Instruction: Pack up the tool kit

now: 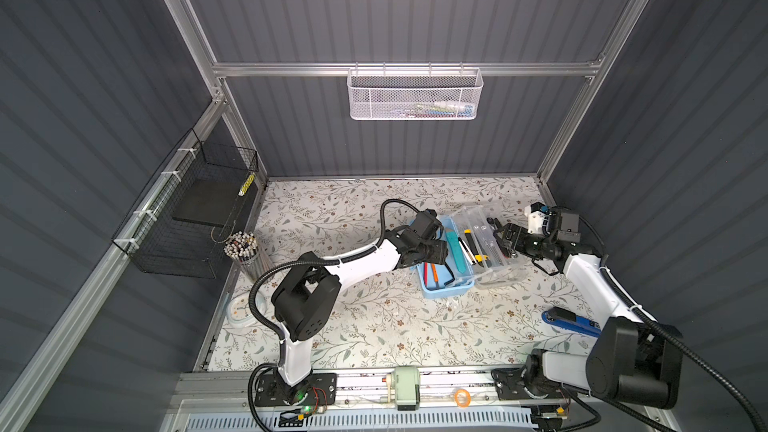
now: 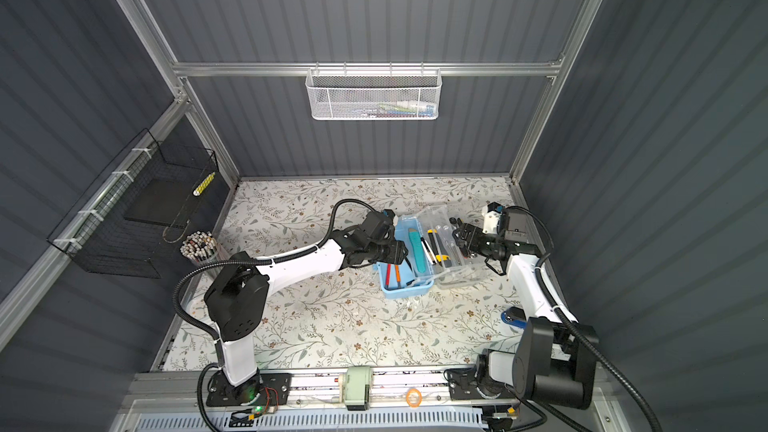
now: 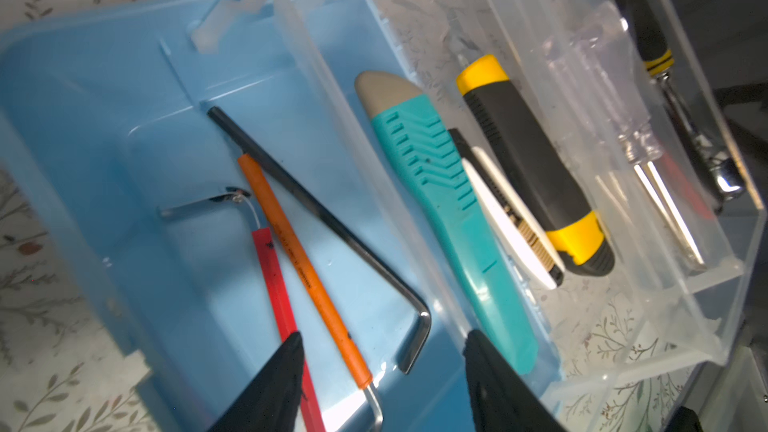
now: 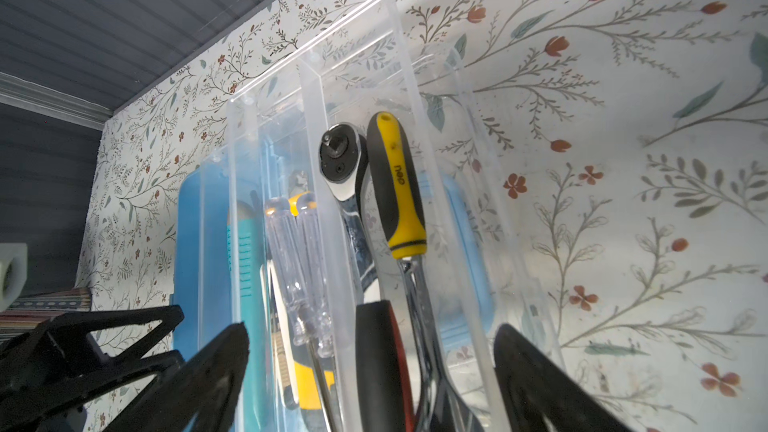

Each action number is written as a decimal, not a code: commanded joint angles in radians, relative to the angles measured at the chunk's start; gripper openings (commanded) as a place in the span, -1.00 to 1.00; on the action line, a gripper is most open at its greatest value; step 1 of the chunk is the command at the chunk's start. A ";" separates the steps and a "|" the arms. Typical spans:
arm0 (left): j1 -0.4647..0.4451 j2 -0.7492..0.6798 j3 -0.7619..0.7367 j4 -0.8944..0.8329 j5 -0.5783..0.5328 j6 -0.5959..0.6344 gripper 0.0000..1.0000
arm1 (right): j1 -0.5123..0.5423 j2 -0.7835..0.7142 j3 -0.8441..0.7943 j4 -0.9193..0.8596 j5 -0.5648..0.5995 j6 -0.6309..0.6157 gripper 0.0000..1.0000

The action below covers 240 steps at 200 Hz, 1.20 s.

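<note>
The light-blue box [image 1: 440,289] of the tool kit lies open mid-table, with black [image 3: 332,226], orange-sleeved [image 3: 291,251] and red-sleeved [image 3: 274,280] hex keys on its floor. A clear divided tray [image 3: 623,326] overlaps its right edge. In it lie a teal knife [image 3: 440,201], a yellow-black knife [image 3: 528,160], clear-handled screwdrivers [image 4: 291,251] and a ratchet [image 4: 345,160]. My left gripper [image 3: 384,367] hovers open over the hex keys. My right gripper [image 4: 376,367] stands wide at the tray's end, one finger on each side of the ratchet compartment. Whether it touches the tray I cannot tell.
A white mesh basket [image 1: 415,95] hangs on the back rail and a black wire basket [image 1: 187,218] on the left wall. A cup of pencils [image 1: 245,251] stands at the left edge. A blue stapler [image 1: 571,322] lies by the right arm.
</note>
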 commanded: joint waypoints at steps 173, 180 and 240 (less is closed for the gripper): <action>0.034 -0.090 -0.198 -0.041 0.001 -0.071 -0.32 | 0.000 0.003 0.001 -0.001 -0.089 0.013 0.68; 0.033 -0.084 -0.200 -0.034 0.011 -0.070 -0.36 | 0.000 0.004 0.001 0.000 -0.100 0.013 0.66; 0.034 -0.045 -0.175 -0.019 0.060 -0.033 -0.70 | 0.004 -0.012 -0.001 0.012 -0.154 0.032 0.52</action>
